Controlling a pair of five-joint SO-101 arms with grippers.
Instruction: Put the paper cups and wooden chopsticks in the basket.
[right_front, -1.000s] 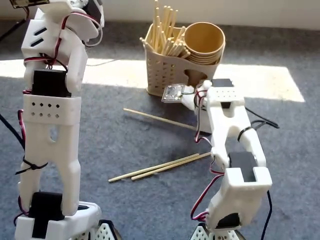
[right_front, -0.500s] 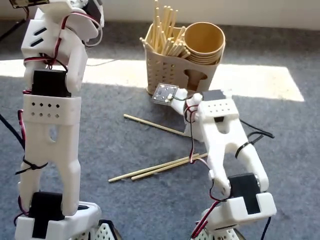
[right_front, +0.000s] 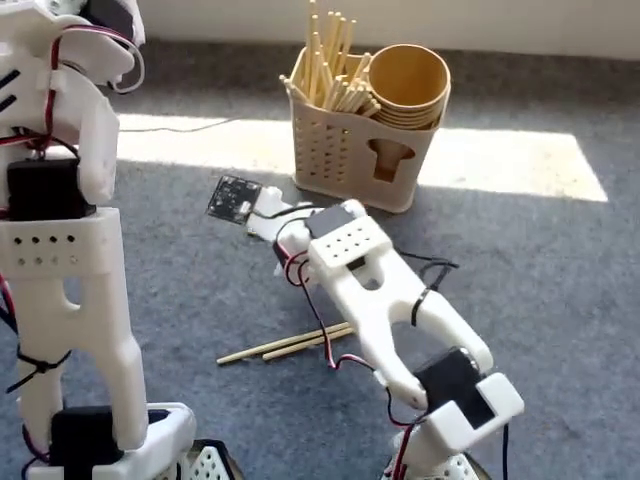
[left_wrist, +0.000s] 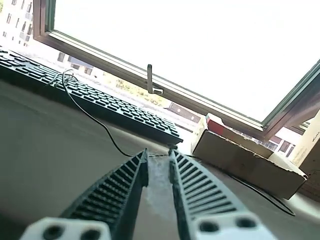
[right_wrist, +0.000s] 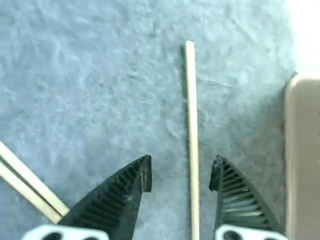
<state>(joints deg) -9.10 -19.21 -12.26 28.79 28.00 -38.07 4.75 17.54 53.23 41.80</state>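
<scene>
The perforated basket stands at the back, with stacked paper cups and many wooden chopsticks upright in it. Two chopsticks lie side by side on the grey carpet. My right gripper hangs low in front and left of the basket. In the right wrist view it is open astride a single chopstick lying on the carpet; the pair lies off to one side. My left gripper is raised toward a window, its jaws almost together with nothing between them.
The tall left arm stands at the left edge of the high view. A corner of the basket is close beside the right gripper. Open carpet lies right of the basket and between the two arms.
The right arm has swung left from the basket's front and now covers the single chopstick in the high view. The left arm has shifted left.
</scene>
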